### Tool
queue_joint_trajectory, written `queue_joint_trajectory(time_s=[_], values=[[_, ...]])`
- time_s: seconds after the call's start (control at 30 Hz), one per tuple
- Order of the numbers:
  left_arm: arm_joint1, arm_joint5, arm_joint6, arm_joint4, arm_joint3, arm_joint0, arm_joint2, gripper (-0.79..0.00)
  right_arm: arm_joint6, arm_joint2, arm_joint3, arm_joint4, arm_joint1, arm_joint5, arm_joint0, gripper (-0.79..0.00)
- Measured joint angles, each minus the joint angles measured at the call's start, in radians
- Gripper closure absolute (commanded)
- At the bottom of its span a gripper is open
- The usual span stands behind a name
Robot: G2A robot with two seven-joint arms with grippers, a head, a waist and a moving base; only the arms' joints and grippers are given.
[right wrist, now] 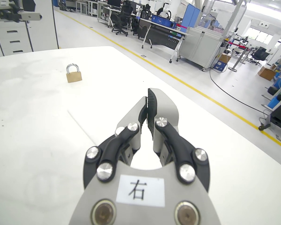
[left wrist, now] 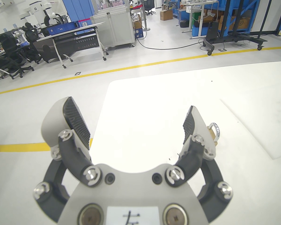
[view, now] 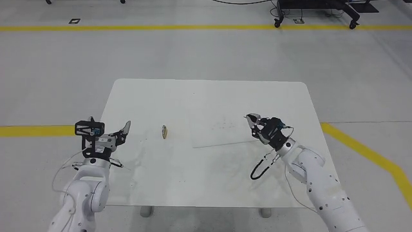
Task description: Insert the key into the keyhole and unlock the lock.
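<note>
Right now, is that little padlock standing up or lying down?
Standing up: the padlock rests on the table on its brass base, shackle arching on top.

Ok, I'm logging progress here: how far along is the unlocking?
Done: nothing yet. The padlock stands shut on the table, touched by neither gripper. In hand: the left gripper is open and empty near the padlock. The right gripper is shut farther off, and I can't make out a key in it. Left: steady the padlock, insert the key, turn it.

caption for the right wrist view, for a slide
Right gripper shut over the white table, brass padlock standing upright ahead of it, apart.
</note>
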Motion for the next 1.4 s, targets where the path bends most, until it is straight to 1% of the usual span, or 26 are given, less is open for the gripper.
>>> queue_joint_trajectory(time_s=[0.17,0.23,0.27,0.3,0.33,0.4,0.43,0.47,0.53,0.57,0.6,0.67,0.7,0.77,0.8,0.87,0.93,1.03,1.1,1.17,1.2,1.23,1.27,1.3,1.37,1.4], values=[[0.001,0.007,0.006,0.007,0.003,-0.001,-0.007,-0.785,-0.001,-0.001,0.0,0.001,0.0,-0.001,0.0,0.0],[0.004,0.081,0.029,0.081,0.007,0.012,-0.029,-0.785,-0.001,-0.001,0.0,0.001,0.0,-0.001,0.0,0.0],[0.001,0.142,0.027,0.144,0.0,0.02,-0.02,-0.785,-0.001,-0.001,0.0,0.001,0.0,-0.001,0.0,0.0],[-0.005,0.227,0.024,0.239,-0.028,0.026,0.005,-0.785,-0.006,0.0,0.001,0.007,-0.001,-0.007,-0.001,0.0],[-0.007,0.277,0.029,0.301,-0.054,0.029,0.017,-0.785,-0.016,0.001,0.006,0.026,-0.001,-0.021,-0.001,0.0],[-0.008,0.316,0.057,0.37,-0.103,0.028,-0.001,-0.785,-0.048,-0.013,0.021,0.099,-0.005,-0.083,0.004,0.0],[-0.007,0.3,0.07,0.367,-0.118,0.023,-0.015,-0.785,-0.062,-0.025,0.031,0.131,-0.008,-0.116,0.01,0.0],[-0.006,0.264,0.082,0.343,-0.131,0.015,-0.028,-0.785,-0.073,-0.039,0.046,0.16,-0.011,-0.146,0.02,0.0],[-0.001,0.107,0.087,0.216,-0.156,-0.008,-0.052,-0.785,-0.087,-0.076,0.089,0.227,-0.021,-0.207,0.051,0.0],[0.001,0.008,0.075,0.13,-0.166,-0.018,-0.058,-0.785,-0.088,-0.092,0.109,0.256,-0.026,-0.232,0.065,0.0],[0.005,-0.141,0.047,-0.012,-0.175,-0.034,-0.063,-0.785,-0.089,-0.112,0.135,0.293,-0.032,-0.268,0.084,0.0],[0.011,-0.351,-0.023,-0.242,-0.168,-0.069,-0.064,-0.785,-0.092,-0.137,0.172,0.343,-0.039,-0.318,0.11,0.0],[0.015,-0.468,-0.087,-0.385,-0.152,-0.101,-0.055,-0.785,-0.096,-0.15,0.195,0.374,-0.044,-0.349,0.125,0.0],[0.021,-0.6,-0.197,-0.576,-0.113,-0.162,-0.021,-0.785,-0.108,-0.161,0.23,0.424,-0.05,-0.387,0.144,0.0],[0.023,-0.661,-0.269,-0.686,-0.079,-0.207,0.012,-0.785,-0.12,-0.166,0.253,0.459,-0.053,-0.414,0.154,0.0],[0.024,-0.719,-0.364,-0.836,-0.019,-0.276,0.073,-0.785,-0.139,-0.172,0.288,0.518,-0.058,-0.468,0.168,0.0],[0.021,-0.76,-0.455,-1.003,0.066,-0.354,0.154,-0.785,-0.152,-0.19,0.322,0.595,-0.064,-0.527,0.181,0.0],[0.014,-0.798,-0.554,-1.18,0.193,-0.46,0.258,-0.785,-0.138,-0.247,0.327,0.707,-0.068,-0.532,0.197,0.0],[0.006,-0.819,-0.591,-1.271,0.277,-0.524,0.323,-0.785,-0.113,-0.274,0.342,0.758,-0.064,-0.531,0.215,0.0],[-0.002,-0.837,-0.611,-1.316,0.338,-0.573,0.373,-0.785,-0.097,-0.294,0.353,0.789,-0.063,-0.53,0.229,0.0],[-0.008,-0.851,-0.622,-1.329,0.369,-0.599,0.405,-0.702,-0.09,-0.309,0.357,0.812,-0.062,-0.53,0.236,0.0],[-0.012,-0.86,-0.63,-1.33,0.389,-0.617,0.429,-0.588,-0.084,-0.318,0.362,0.826,-0.062,-0.531,0.243,0.0],[-0.017,-0.867,-0.637,-1.325,0.405,-0.632,0.452,-0.453,-0.079,-0.326,0.366,0.837,-0.061,-0.531,0.249,0.0],[-0.022,-0.872,-0.642,-1.304,0.422,-0.651,0.481,-0.4,-0.073,-0.337,0.368,0.851,-0.06,-0.531,0.257,0.0],[-0.031,-0.87,-0.634,-1.253,0.44,-0.673,0.517,-0.425,-0.065,-0.353,0.368,0.871,-0.058,-0.531,0.266,0.0],[-0.037,-0.864,-0.616,-1.215,0.449,-0.684,0.538,-0.363,-0.06,-0.362,0.369,0.883,-0.056,-0.531,0.271,0.0]])
